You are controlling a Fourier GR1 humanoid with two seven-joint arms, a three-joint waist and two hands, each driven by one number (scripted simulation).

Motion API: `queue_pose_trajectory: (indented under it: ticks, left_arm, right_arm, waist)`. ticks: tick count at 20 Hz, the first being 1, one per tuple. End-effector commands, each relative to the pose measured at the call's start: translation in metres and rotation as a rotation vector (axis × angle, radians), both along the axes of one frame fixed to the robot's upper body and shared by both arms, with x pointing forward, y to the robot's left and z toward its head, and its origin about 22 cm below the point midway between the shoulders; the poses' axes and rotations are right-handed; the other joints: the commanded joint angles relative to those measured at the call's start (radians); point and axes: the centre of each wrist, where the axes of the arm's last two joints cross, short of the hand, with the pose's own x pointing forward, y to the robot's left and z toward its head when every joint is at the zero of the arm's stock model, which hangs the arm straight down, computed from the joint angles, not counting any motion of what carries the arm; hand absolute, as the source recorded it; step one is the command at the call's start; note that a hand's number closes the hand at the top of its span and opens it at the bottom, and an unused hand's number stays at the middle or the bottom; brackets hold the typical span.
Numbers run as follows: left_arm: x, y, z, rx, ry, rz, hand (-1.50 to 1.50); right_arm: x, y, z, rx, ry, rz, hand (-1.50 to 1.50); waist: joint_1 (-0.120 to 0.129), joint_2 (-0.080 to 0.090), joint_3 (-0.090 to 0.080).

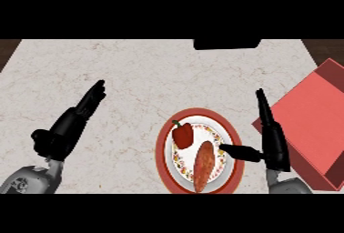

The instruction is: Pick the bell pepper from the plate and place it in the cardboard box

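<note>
Your right hand's fingers are held together, thumb over the plate [230, 136] rim; the pepper [183, 134] probably handles light, smooth, rounded, so wrap its body.

1 plate [165, 159], 1 bell pepper [182, 134], 1 sweet potato [204, 166], 1 box [316, 123] — 2 hands [67, 129] [274, 141].

Pale speckled counter [134, 68] bearing a red-rimmed plate [163, 150] and a red box [316, 123] (at the right edge).
</note>
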Motion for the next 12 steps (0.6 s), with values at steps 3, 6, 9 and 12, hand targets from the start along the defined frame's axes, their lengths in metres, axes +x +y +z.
queue_pose_trajectory:
  ticks: [3, 6, 9, 12]
  left_arm:
    - [-0.003, -0.009, -0.01, 0.004, 0.016, -0.023, 0.0]
    - [0.0, -0.012, -0.011, 0.009, 0.017, -0.013, 0.0]
    - [0.005, -0.018, -0.005, 0.008, 0.005, -0.013, 0.0]
    - [0.003, -0.014, -0.015, 0.011, 0.022, -0.003, 0.0]
  right_arm:
    - [-0.033, 0.016, -0.036, -0.445, -0.138, -0.024, -1.5]
    - [-0.051, 0.041, -0.038, -0.507, -0.15, -0.059, -1.5]
    - [-0.069, 0.058, -0.029, -0.578, -0.091, -0.091, -1.5]
    - [-0.086, 0.102, -0.011, -0.56, 0.008, -0.059, -1.5]
  waist:
    - [0.008, -0.003, -0.003]
    - [-0.009, -0.008, -0.003]
    - [-0.021, -0.01, -0.002]
    - [-0.014, -0.009, -0.003]
